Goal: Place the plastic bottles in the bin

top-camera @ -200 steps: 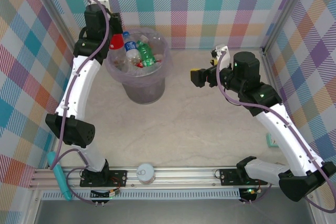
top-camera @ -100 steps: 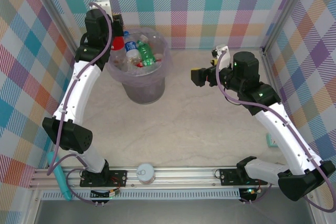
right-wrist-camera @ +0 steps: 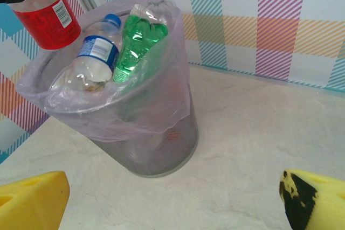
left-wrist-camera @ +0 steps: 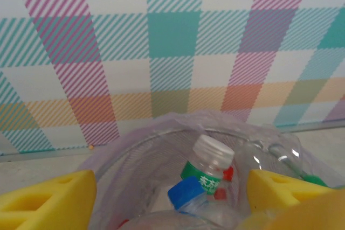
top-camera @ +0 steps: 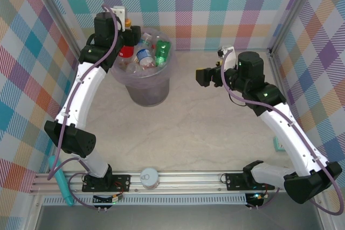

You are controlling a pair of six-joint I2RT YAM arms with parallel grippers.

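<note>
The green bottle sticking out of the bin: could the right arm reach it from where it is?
Probably yes. The right gripper hangs open facing the bin, with bare table between them, and the green bottle pokes above the rim on that side.

The bin (right-wrist-camera: 161,152) is showing grey mesh under a translucent lilac bag (right-wrist-camera: 113,112), the green bottle (right-wrist-camera: 138,44), blue-labelled bottle (right-wrist-camera: 96,52) and red-labelled bottle (right-wrist-camera: 51,19) are gleaming, the wall (right-wrist-camera: 280,20) is wearing hatched plaid in teal, pink, orange and purple, the table (right-wrist-camera: 242,133) is looking marbled cream, and the right pincer (right-wrist-camera: 173,189) is showing yellow pads (right-wrist-camera: 32,200).
</note>
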